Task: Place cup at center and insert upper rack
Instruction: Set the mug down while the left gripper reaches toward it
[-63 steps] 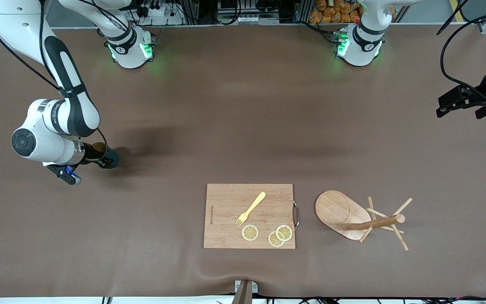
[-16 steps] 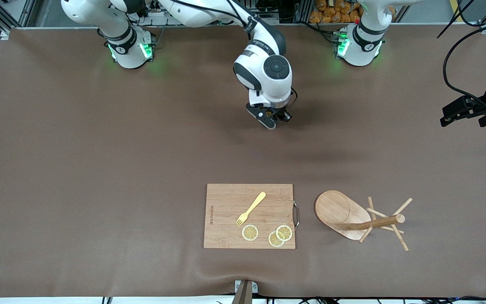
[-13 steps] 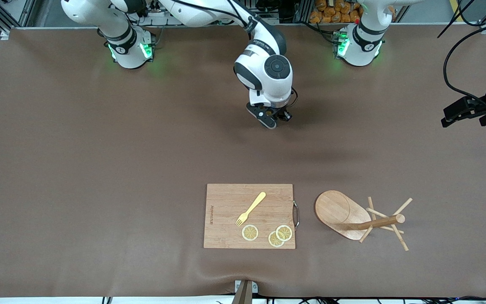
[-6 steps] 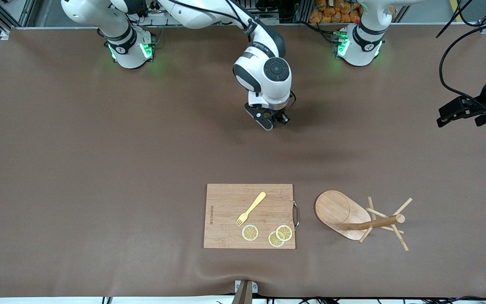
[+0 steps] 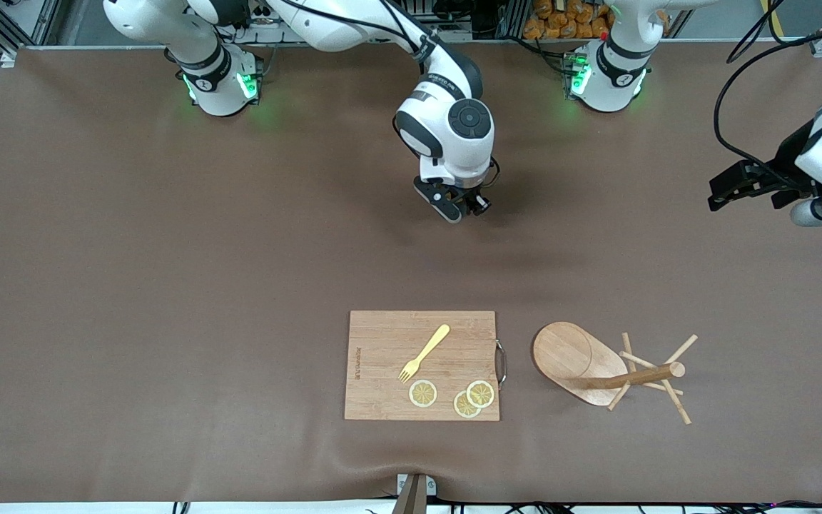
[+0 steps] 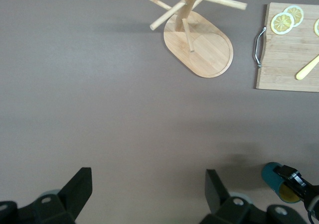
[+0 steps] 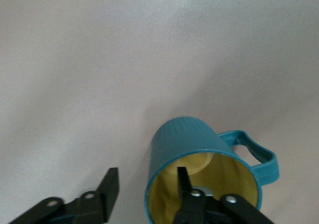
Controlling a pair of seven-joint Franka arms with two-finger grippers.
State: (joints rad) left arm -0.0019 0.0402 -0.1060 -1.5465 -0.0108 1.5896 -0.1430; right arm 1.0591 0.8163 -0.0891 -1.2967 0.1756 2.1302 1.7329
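Cutting board sits nearest the front camera, with yellow fork and lemon slices on it. Upper rack stands beside it toward the left arm's end, apparently upright on its oval base, pegs crossing the post. Looks like light stiff wood; best hold is probably the central post, since the thin pegs could snap or twist.

Farther up, mid-surface, right gripper is low over the cup. In the right wrist view one finger is inside the yellow interior, the other outside the ribbed wall with a visible gap: jaws parted, grip let go. Cup stands upright on the brown surface, handle out to the side. Small rigid mug, smooth glaze likely slippery; the rim-wall pinch suits it.

Left gripper hangs over the left arm's end, jaws wide, empty. Versus half a second ago it has shifted inward toward the rack, and the right gripper has gone from clamped to released.
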